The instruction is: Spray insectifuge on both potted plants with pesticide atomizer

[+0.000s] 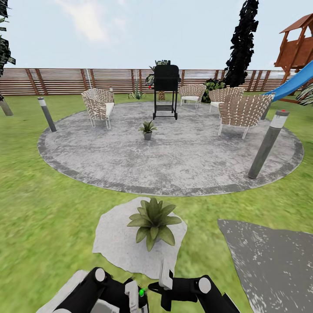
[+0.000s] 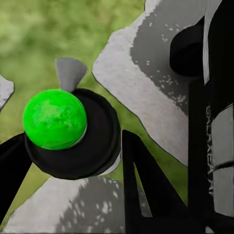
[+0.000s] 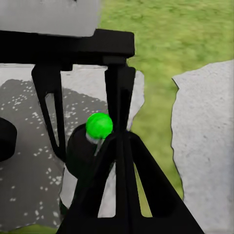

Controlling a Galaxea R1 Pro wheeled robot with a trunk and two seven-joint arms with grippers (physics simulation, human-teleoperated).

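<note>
The pesticide atomizer [image 2: 95, 151] sits low at the robot's front, between the two black fingers [image 2: 139, 180] of the left claw [image 1: 131, 296], which look clamped on its dark body. In the left wrist view it is seen end-on. The round bright green top [image 2: 54, 118] faces the camera and the dark body is a ring around it, so its long axis runs along the line of sight. I cannot tell which way the nozzle points.

The right wrist view gives a slanted look from the other side: the green top caps a short dark body that hangs between the left claw's two fingers. The right claw [image 3: 122, 139] is in the foreground with its fingers drawn together to a point, holding nothing. In the head view the atomizer shows as little more than a green dot beside the left claw's pale finger, green end upward.

The head view takes in the garden. One potted plant [image 1: 153, 221] stands on a pale stepping stone [image 1: 113, 243] in the lawn [image 1: 48, 208], just ahead of the claws. The second potted plant [image 1: 148, 129] is farther off on the round grey patio [image 1: 182, 161], in front of a black grill [image 1: 166, 89]. Wicker chairs [image 1: 241, 111] ring the patio, and a brown slatted fence [image 1: 65, 80] runs behind.
</note>
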